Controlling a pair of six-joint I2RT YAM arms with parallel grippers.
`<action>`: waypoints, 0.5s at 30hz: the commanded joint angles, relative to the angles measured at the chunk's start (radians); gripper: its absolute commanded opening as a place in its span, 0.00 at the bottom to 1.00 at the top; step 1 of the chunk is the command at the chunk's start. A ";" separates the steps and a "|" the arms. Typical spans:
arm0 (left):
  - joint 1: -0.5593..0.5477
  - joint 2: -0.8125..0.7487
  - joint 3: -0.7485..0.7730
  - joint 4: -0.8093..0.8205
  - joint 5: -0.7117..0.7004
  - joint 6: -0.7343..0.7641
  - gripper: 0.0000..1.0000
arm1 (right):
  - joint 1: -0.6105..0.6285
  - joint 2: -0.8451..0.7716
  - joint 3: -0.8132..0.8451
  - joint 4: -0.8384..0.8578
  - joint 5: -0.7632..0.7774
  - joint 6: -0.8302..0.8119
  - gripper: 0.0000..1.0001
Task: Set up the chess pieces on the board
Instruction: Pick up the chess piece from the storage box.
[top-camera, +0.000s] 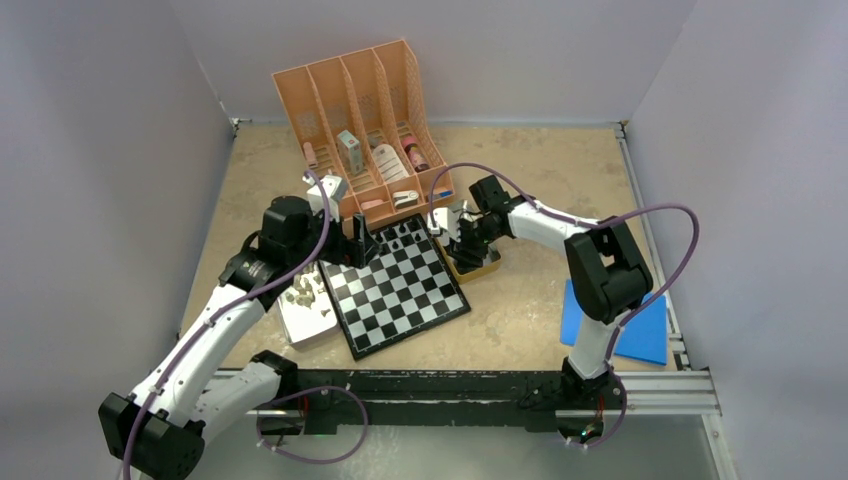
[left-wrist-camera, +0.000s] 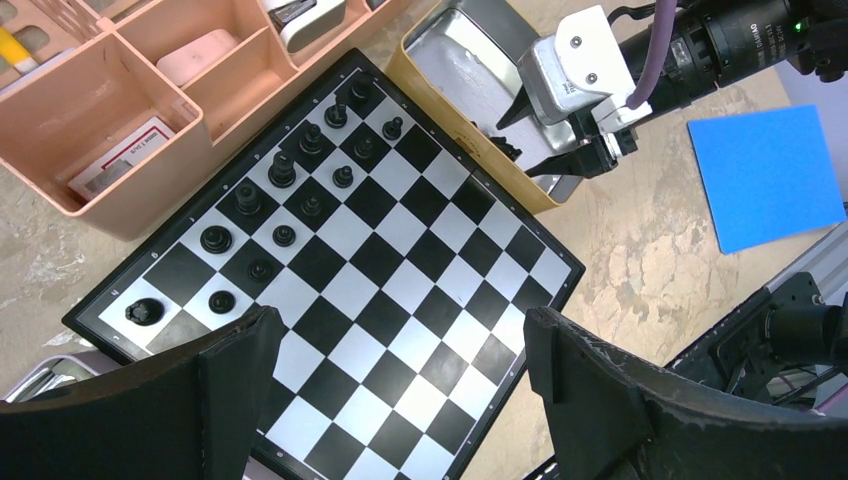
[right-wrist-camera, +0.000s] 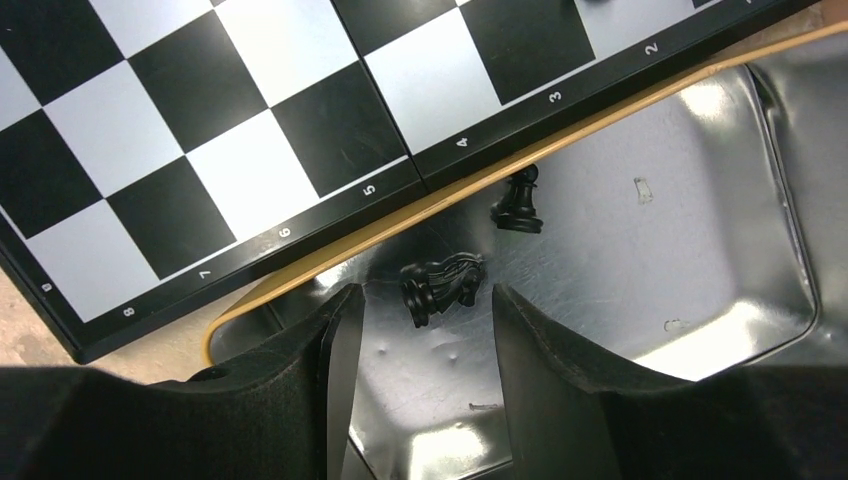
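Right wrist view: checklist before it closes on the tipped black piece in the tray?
1. Right gripper open, fingers either side of the lying black piece in the tray: ok.
2. Pads touching it: cannot tell.
3. Other lying black piece clear of the fingers: ok.
4. Left gripper open, empty, over the board: ok.
5. Back-row square free beside the corner piece: ok.

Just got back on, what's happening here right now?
The right gripper is down in the metal tray, jaws open either side of a tipped black knight, a black pawn beside it. The left gripper hangs open over the board, where black pieces stand in two rows. Pale pieces wait in another tray.
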 joint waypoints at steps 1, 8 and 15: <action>0.006 -0.021 -0.004 0.048 0.013 0.019 0.91 | 0.010 0.000 -0.015 0.049 0.025 0.034 0.52; 0.006 -0.022 -0.002 0.051 0.005 0.019 0.91 | 0.010 0.035 -0.013 0.065 0.029 0.028 0.44; 0.006 -0.023 -0.004 0.050 0.003 0.016 0.91 | 0.004 0.042 -0.009 0.106 0.084 0.062 0.29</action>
